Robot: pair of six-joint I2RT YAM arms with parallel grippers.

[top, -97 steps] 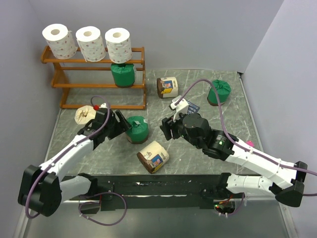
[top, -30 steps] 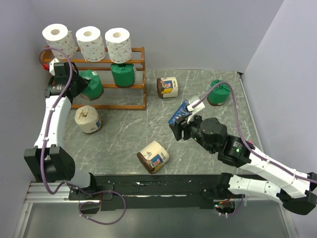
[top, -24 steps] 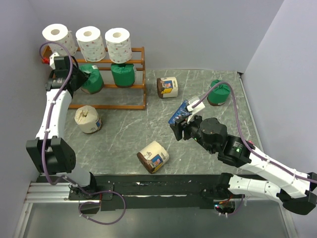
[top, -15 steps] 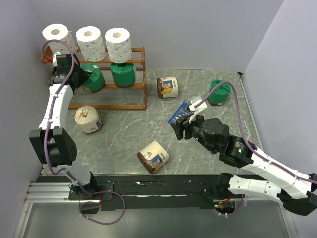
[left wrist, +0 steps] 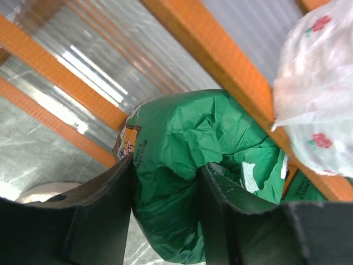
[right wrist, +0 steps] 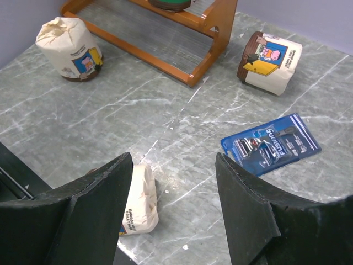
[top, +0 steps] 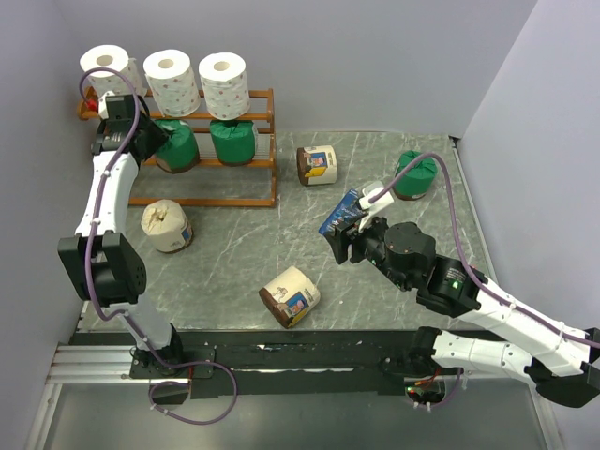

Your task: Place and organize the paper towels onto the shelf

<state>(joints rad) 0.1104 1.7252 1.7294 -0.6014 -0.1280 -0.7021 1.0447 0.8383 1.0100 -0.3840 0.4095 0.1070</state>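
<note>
The shelf stands at the back left, with three white rolls on its top tier. One green roll sits on the middle tier. My left gripper is shut on a second green roll and holds it in the middle tier, to the left of the first. The left wrist view shows my jaws squeezing its green wrap. A third green roll stands at the far right. Cream rolls lie on the table at the back, the left and the front. My right gripper is open and empty above the table.
A flat dark-blue packet lies just beyond my right gripper, and it also shows in the right wrist view. The shelf's end post and the front cream roll show there too. Walls close the table's left, back and right sides.
My left arm has carried the green roll from the table to the shelf and pushed it further into the middle tier. My right arm has pulled back slightly to the right.
</note>
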